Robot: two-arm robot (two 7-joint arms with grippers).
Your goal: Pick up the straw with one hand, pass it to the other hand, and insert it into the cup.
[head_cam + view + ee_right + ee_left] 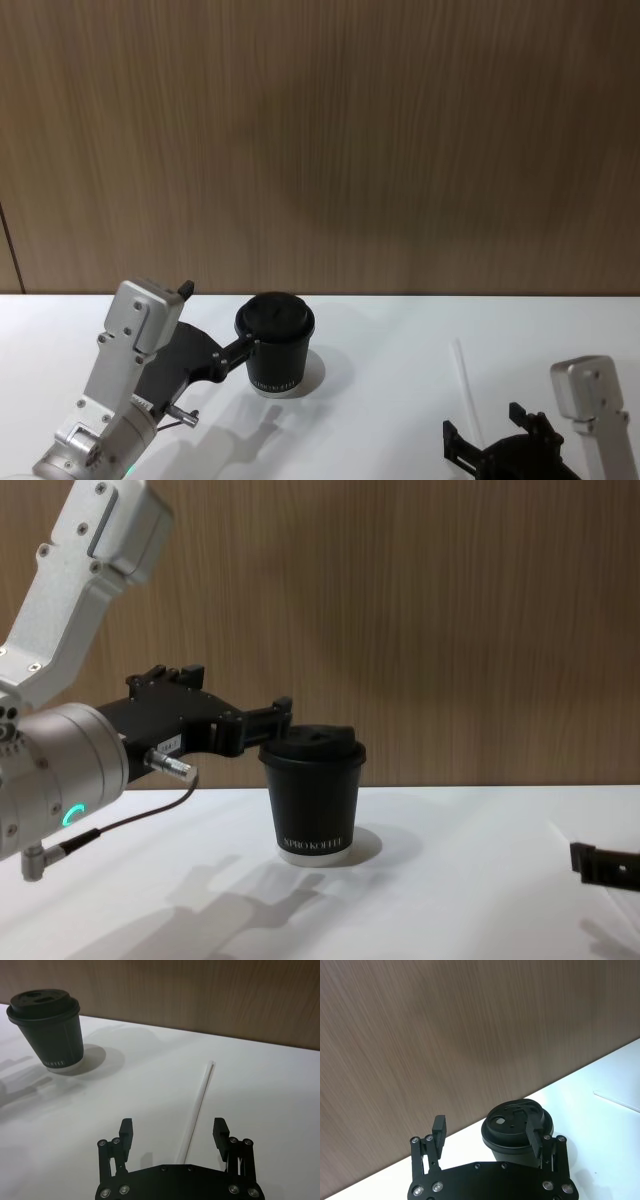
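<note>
The black lidded cup [276, 345] stands upright on the white table, left of centre. My left gripper [243, 350] is open and hangs level with the cup's lid [512, 1122]; one finger [536, 1135] is right at the lid and the other finger [439, 1130] stands well clear of it. From the chest the left gripper [275, 720] reaches the cup [315, 800] at its top left. The thin white straw [466, 385] lies flat on the table at the right. My right gripper [172, 1131] is open low over the straw [200, 1100], whose near end runs between the fingers.
A wooden wall [320, 140] closes off the back of the table [390, 400]. The left arm's silver wrist with a green light [60, 780] and thin cable fills the near left. White tabletop lies bare between the cup and the straw.
</note>
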